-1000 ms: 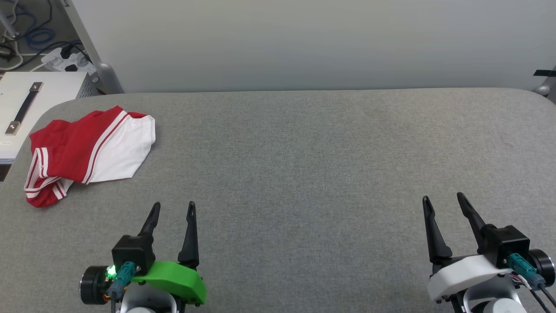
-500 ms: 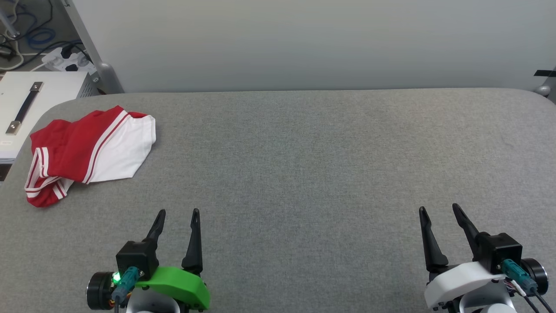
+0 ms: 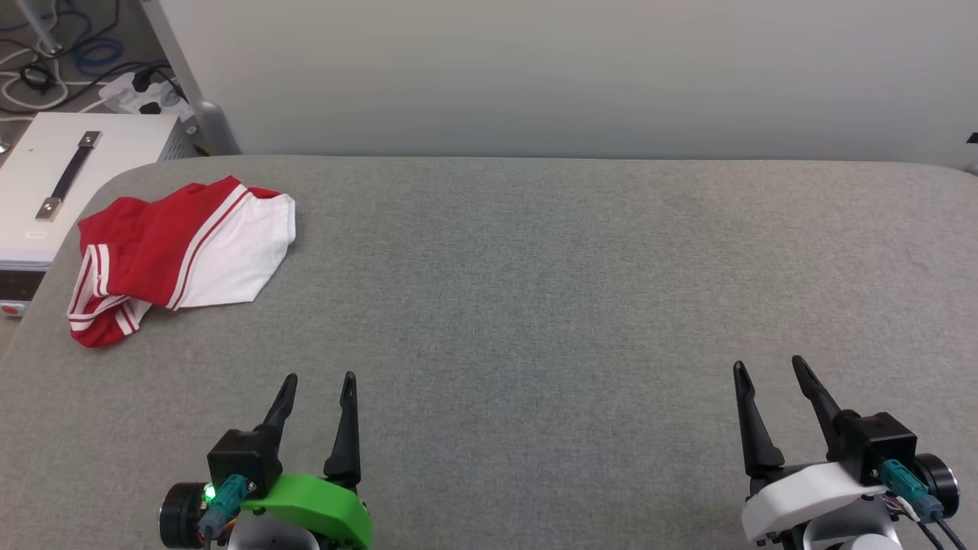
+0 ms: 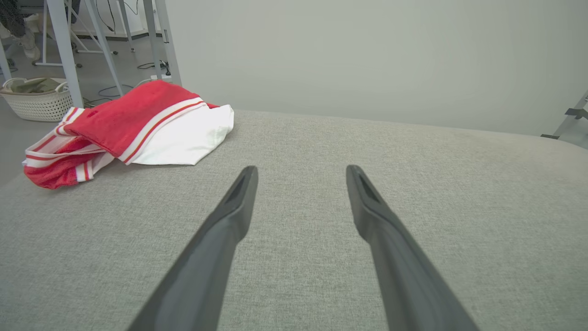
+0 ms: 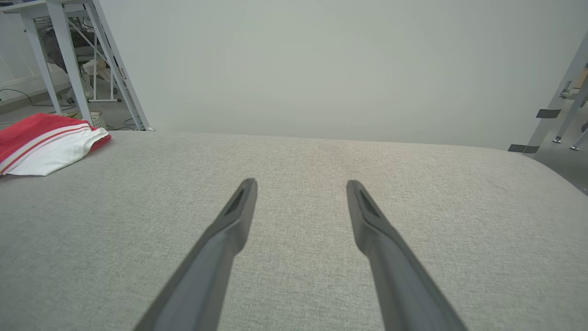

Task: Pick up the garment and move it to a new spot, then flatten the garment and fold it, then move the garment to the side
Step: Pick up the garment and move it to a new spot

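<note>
Off the desk's (image 3: pixel 535 267) left end stands a white case (image 3: pixel 46 164) with a dark strap handle, which is no part of my job. Just beside it, at the far left corner of the desk, lies the garment (image 3: pixel 179 256). It is a compact red bundle with a white panel laid smooth over its right half and striped trim bunched at the near end. No print shows.

My left fingers (image 3: pixel 345 428) are spread apart with nothing in them, low over the near edge and well apart from the cloth. The wide middle of the desk is bare grey fabric. My right fingers (image 3: pixel 752 424) are likewise apart and hold nothing, far over on the right.

I cannot be sure how far along I am. The bundle sits aside and roughly doubled over, so it may be a finished fold. It is loose enough that it may equally be a heap I have not yet picked up, flattened or folded.
</note>
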You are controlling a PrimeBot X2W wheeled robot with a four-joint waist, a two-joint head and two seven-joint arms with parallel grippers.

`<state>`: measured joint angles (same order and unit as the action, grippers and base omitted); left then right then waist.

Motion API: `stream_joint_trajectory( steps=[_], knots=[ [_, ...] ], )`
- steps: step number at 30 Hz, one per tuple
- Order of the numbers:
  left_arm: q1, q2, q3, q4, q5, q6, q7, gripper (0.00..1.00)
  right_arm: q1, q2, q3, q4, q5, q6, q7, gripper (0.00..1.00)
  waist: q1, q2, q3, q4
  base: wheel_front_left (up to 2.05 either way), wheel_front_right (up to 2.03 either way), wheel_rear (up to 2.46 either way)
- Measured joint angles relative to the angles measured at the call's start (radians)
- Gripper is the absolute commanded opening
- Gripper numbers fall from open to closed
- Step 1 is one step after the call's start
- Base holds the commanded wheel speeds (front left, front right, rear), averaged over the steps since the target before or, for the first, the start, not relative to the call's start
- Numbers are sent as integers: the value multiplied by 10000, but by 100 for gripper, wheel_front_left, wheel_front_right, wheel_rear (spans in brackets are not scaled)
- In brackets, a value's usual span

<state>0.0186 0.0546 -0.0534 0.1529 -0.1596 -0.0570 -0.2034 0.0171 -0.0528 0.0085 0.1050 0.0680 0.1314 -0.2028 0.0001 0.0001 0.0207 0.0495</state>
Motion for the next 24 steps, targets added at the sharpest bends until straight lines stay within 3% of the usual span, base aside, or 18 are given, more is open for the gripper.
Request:
stream_joint_trajectory(
  steps=[8,24],
  knots=[
    [-9,-2,58,44,-84,12,-163,100,12,4,274,10,86,0,-148,100,0,0,18,706,0,0,0],
    [-11,-6,4,215,-247,-21,-491,100,15,12,1081,171,194,0,-487,100,0,0,55,2860,0,0,0]
  ],
)
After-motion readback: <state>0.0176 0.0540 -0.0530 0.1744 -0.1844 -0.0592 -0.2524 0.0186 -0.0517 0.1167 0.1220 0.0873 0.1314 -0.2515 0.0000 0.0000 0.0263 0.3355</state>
